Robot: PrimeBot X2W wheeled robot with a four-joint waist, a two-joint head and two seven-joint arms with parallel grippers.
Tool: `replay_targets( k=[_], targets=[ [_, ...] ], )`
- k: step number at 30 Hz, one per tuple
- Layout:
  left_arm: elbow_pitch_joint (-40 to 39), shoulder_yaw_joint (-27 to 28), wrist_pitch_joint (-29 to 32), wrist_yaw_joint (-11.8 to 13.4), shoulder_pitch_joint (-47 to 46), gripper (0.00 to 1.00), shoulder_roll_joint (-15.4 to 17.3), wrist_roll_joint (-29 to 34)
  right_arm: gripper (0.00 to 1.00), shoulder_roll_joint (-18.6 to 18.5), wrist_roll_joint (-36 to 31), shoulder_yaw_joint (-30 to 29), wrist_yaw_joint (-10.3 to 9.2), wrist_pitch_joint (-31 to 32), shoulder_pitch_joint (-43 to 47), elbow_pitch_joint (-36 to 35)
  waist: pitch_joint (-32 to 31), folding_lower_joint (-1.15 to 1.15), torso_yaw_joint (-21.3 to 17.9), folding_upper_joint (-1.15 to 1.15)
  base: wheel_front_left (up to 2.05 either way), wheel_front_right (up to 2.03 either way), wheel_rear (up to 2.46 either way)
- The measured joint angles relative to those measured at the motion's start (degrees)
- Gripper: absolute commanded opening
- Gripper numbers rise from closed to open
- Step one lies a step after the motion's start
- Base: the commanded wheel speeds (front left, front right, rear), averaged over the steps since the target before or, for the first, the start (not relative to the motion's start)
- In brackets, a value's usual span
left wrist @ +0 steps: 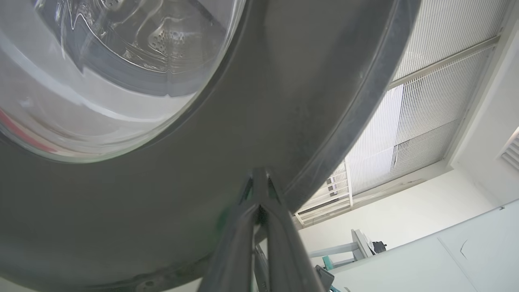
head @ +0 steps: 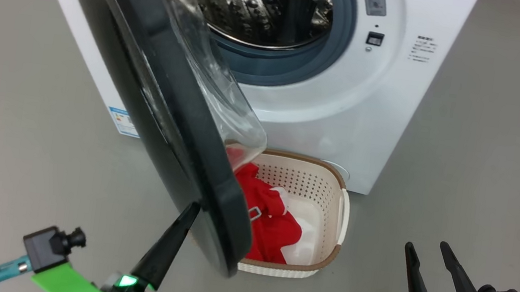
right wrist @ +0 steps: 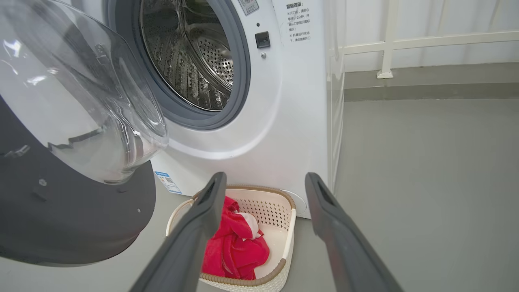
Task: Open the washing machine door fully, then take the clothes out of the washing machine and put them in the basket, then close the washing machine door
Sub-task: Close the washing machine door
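Smooth grey floor (head: 488, 171), perforated cream basket (head: 315, 186)

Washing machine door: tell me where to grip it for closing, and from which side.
Probably the free lower rim edge of the washing machine door, farthest from the washing machine, approached from the outer face where the left gripper sits; the bulging glass offers no hold.

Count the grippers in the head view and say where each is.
2. The left gripper is lower left, tip at the lower rim of the washing machine door; the right gripper is lower right, open above the floor.
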Motion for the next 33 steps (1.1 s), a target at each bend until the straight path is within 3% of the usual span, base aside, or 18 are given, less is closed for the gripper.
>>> replay_targets(
  k=[13,33],
  targets=[
    [11.0,-5.4,-6.8,0.0,-13.4,0.0,-3.3,3.6,1.0,0.4,0.0,-0.1,0.0,0.0,-2.2,-0.2,2.9,0.0,-4.9,0.0,0.0,0.0,0.0],
    [22.5,-2.5,-7.6,0.0,-31.1,0.0,-7.9,9.4,1.0,1.5,0.1,-0.7,0.0,0.0,-7.0,-0.9,9.4,0.0,-12.5,0.0,0.0,0.0,0.0]
  ],
)
